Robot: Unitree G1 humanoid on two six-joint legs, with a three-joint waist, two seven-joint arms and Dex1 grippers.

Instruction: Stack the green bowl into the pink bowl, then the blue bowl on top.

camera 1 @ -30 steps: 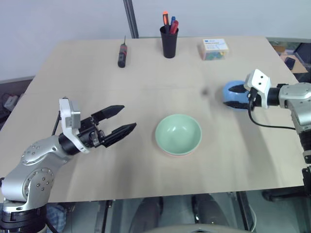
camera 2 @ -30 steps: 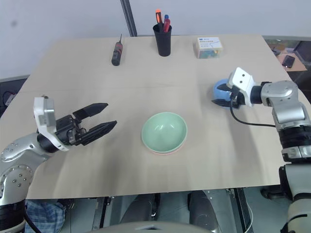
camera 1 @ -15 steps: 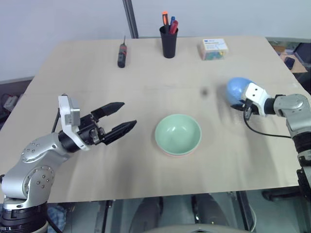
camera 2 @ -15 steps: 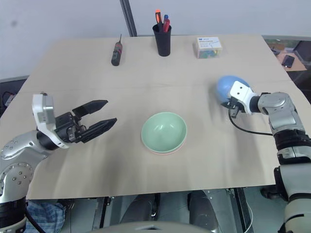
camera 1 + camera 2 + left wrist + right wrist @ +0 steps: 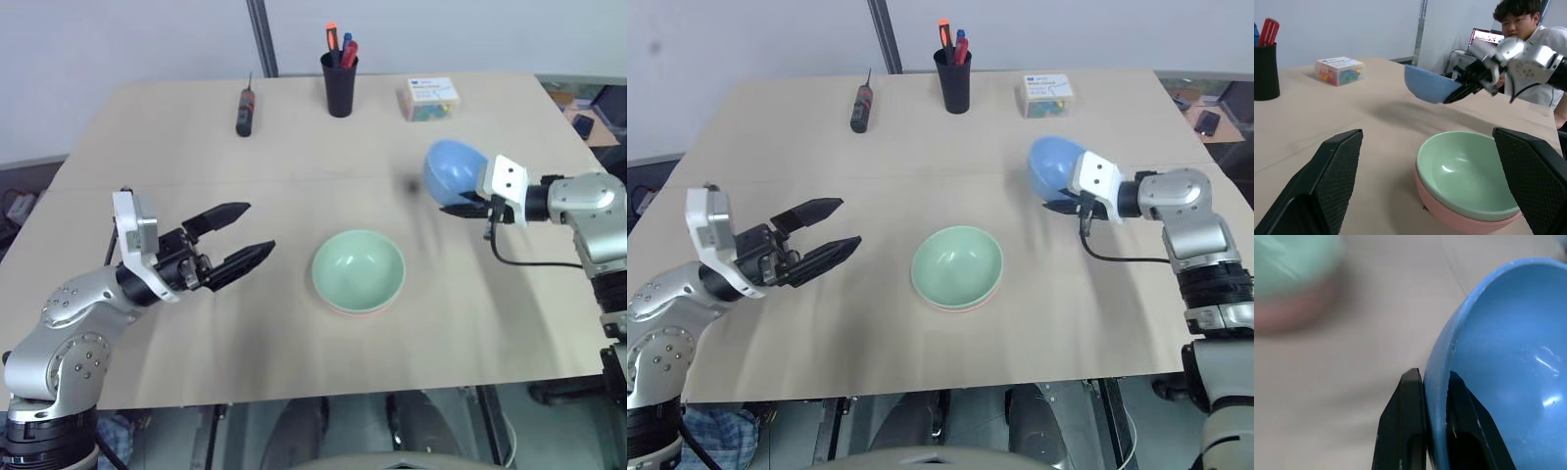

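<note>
The green bowl [image 5: 359, 268] sits nested inside the pink bowl [image 5: 1449, 218] at the table's middle; only the pink rim shows under it. My right gripper [image 5: 462, 207] is shut on the rim of the blue bowl [image 5: 450, 172], which hangs tilted above the table to the right of the stack. In the right wrist view its fingers [image 5: 1405, 431] pinch the blue wall [image 5: 1498, 362]. My left gripper [image 5: 245, 235] stands open left of the stack, nothing between its fingers.
At the far edge of the table [image 5: 147, 176] lie a screwdriver [image 5: 245, 110], a black pen cup [image 5: 340, 82] and a small box of coloured bits [image 5: 429, 98]. A person [image 5: 1528, 44] sits beyond the right side.
My right gripper shut on the blue bowl's rim, lifted it off the table and carried it left toward the stack, tilting it. The left arm stayed put.
</note>
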